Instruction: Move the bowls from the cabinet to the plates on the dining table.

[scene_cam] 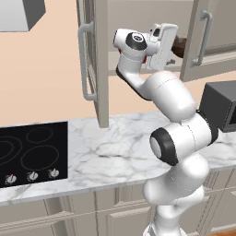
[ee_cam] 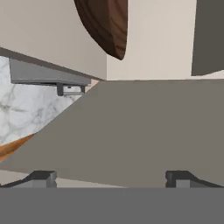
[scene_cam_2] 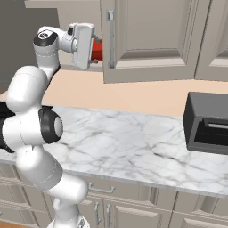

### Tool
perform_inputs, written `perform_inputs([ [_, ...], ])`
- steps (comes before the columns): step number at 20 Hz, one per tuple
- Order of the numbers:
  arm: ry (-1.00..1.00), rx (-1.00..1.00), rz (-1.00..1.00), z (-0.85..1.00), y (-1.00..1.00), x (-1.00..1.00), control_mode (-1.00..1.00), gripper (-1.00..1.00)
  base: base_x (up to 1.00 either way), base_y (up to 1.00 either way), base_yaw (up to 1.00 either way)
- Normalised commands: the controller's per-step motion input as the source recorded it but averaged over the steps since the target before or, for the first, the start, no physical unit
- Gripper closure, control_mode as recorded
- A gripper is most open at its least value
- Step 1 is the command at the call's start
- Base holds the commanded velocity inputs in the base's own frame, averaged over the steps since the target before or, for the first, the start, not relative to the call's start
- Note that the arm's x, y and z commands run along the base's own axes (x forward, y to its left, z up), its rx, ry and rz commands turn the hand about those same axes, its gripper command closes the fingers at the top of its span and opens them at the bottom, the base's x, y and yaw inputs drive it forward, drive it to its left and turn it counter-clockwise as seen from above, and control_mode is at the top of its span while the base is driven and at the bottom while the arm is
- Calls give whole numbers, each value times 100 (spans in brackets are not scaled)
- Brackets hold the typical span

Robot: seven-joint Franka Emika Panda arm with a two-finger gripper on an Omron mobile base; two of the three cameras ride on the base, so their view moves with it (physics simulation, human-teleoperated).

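Observation:
The cabinet (scene_cam: 138, 64) stands open, and my hand (scene_cam: 162, 44) is raised into its opening. Just past the hand's right side shows the dark brown wood-like bowl (scene_cam: 179, 46); a sliver of the red bowl (scene_cam: 146, 60) peeks out below the wrist. From the other side, the red bowl (scene_cam_2: 96, 49) sits right behind the hand, half hidden by a door. In the rolled hand view my gripper (ee_cam: 111, 179) is open with nothing between its fingertips, and the brown bowl (ee_cam: 107, 26) lies beyond them at the top. The plates and the dining table are out of view.
Two open cabinet doors flank the hand, the left door (scene_cam: 94, 60) and the right door (scene_cam: 203, 37). Below lies a marble counter (scene_cam: 115, 147) with a black cooktop (scene_cam: 32, 152) on the left and a dark microwave (scene_cam_2: 207, 122) on the right.

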Motion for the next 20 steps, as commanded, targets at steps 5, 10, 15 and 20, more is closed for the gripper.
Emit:
perform_inputs([
  [5,0,-1,-9,-1,-31,0,-100,-100,0,0,0],
  [10,0,-2,-8,0,-28,3,-100,-100,0,0,0],
  [15,0,-2,-6,0,-22,1,-100,-100,0,0,0],
  [20,0,0,-15,0,-29,-43,-100,-100,0,0,0],
])
